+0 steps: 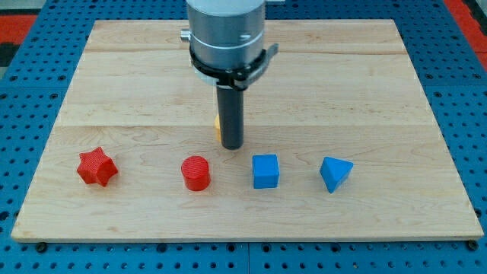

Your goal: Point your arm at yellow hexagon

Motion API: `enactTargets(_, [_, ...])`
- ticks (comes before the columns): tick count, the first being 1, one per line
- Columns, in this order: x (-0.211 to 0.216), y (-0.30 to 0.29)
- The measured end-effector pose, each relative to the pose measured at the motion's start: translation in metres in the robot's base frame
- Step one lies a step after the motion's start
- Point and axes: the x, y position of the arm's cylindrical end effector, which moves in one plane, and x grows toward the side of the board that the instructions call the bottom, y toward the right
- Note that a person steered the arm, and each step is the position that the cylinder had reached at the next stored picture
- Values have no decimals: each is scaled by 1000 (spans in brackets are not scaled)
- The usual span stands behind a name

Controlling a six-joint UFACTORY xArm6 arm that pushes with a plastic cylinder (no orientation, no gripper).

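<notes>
My rod comes down from the view's top centre, and my tip (231, 146) rests on the wooden board. A yellow block (218, 128) shows only as a thin sliver at the rod's left edge; the rod hides most of it, so its shape cannot be made out. My tip is right against or just in front of it.
A row of blocks lies below my tip: a red star (97, 167) at the left, a red cylinder (196, 173), a blue cube (265, 170), and a blue triangular block (335, 173) at the right. The wooden board (380, 91) lies on a blue pegboard.
</notes>
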Motion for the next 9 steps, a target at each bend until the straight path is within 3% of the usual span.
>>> enactTargets(3, [-45, 6])
enactTargets(4, [-39, 65])
enactTargets(6, [-129, 125])
enactTargets(8, [-227, 101])
enactTargets(9, [-234, 86])
